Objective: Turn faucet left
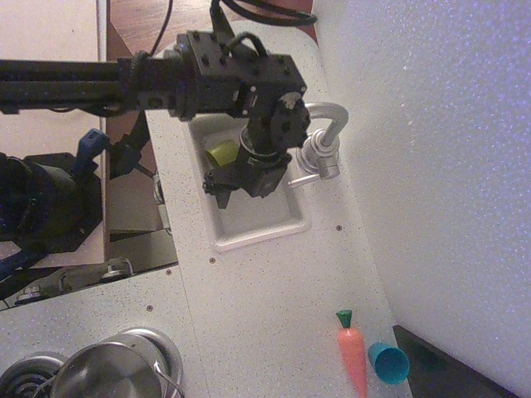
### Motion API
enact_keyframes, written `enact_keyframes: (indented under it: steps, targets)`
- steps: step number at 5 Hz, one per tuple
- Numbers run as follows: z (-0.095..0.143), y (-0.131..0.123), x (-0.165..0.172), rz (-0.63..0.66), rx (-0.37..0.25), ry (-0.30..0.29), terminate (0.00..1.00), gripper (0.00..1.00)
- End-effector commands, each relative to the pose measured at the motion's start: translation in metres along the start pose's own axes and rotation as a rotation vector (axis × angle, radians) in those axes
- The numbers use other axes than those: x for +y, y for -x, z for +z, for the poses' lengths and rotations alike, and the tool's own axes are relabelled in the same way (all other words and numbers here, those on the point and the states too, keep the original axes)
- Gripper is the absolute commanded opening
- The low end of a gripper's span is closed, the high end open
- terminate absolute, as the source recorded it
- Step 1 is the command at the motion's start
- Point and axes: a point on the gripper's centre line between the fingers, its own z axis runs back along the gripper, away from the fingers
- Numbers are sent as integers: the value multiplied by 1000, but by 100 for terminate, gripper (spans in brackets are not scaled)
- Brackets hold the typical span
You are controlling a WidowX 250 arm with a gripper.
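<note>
Silver and glossy, the faucet [319,145] stands in the upper middle of the frame at the right-hand edge of a small white sink [265,228], close to the pale foam-like wall [431,166]. Its ribbed cylindrical base carries a short lever that sticks out toward the basin, and its arched gooseneck spout curves up and back toward the upper left, where its end disappears behind the robot's wrist.

Matte black and blocky, the arm reaches in from the left of the frame, and the hand [241,178] hangs over the basin just beside the faucet's base. Seen from above, the fingers are foreshortened and dark against each other, so I cannot tell how far apart they are or whether they grip anything; no contact with the spout or lever is clear. The placement reads as a reach down into the basin toward the yellow-green object there, not a push on the faucet.

A yellow-green object [220,153] lies in the sink, partly hidden by the hand. On the speckled white surface [265,315] toward the lower right lie an orange toy carrot [353,352] with a green top and a small teal cup [387,362], touching or nearly so. A round steel pot [108,373] sits at the lower left.
</note>
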Motion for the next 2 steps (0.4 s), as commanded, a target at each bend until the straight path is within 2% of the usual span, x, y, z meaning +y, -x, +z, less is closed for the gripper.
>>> enact_keyframes:
  steps: [1,2]
  targets:
    - [19,18,-7,41,-14,-86,0,100]
    - [16,23,-9,62,1,-93,0,100]
